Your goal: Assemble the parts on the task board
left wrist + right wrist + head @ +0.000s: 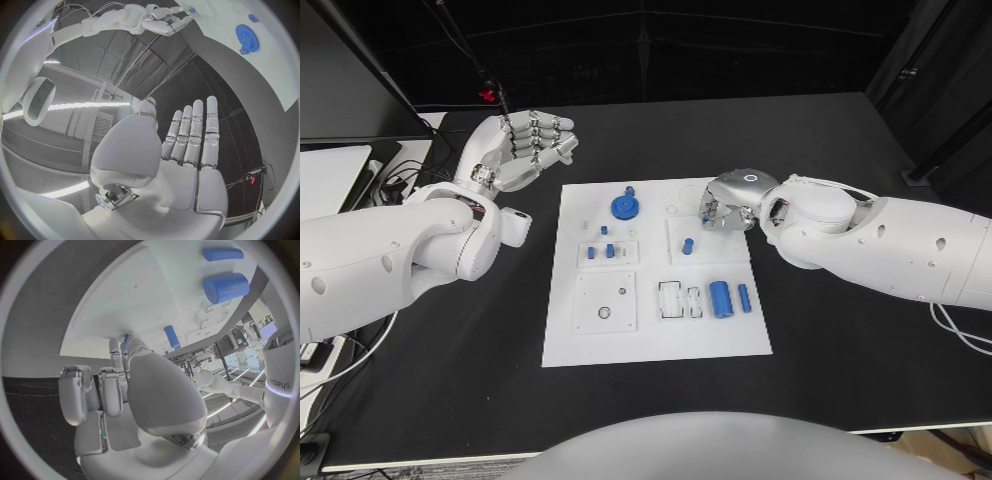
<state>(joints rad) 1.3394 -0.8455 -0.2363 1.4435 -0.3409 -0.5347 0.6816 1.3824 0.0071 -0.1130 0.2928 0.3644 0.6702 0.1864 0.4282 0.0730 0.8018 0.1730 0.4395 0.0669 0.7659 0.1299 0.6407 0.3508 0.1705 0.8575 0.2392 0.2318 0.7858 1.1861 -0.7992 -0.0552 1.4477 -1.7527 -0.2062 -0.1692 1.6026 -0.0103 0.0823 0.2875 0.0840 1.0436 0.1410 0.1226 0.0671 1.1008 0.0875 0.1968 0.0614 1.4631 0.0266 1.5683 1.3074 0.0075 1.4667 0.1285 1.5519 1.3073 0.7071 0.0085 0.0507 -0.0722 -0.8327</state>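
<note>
On the black table (pixel 848 360) lies the white task board (pixel 661 340), taking up the middle of the head view. Nearest the robot, at about seven o'clock on the board, sits a white square plate (pixel 604 302) with a round hole. Just toward three o'clock from it are two small white slotted blocks (pixel 681 299), then a thick blue cylinder (pixel 720 298) lying flat and a thinner blue pin (pixel 744 297) just beside it. Farther out, near the board's middle, small blue pegs (pixel 604 248) stand in a white holder, and another short blue peg (pixel 688 243) stands toward three o'clock from them. Toward the far edge, at about eleven o'clock, lies a blue gear (pixel 626 207).

The right hand (pixel 728 205) hangs over the board's far edge at about one o'clock, its fingers (pixel 116 356) reaching down to the white surface; whether they hold anything cannot be told.

The left hand (pixel 527 145) is raised off the board beyond its ten o'clock corner, palm open, fingers (pixel 194 135) straight and lying side by side, holding nothing.
</note>
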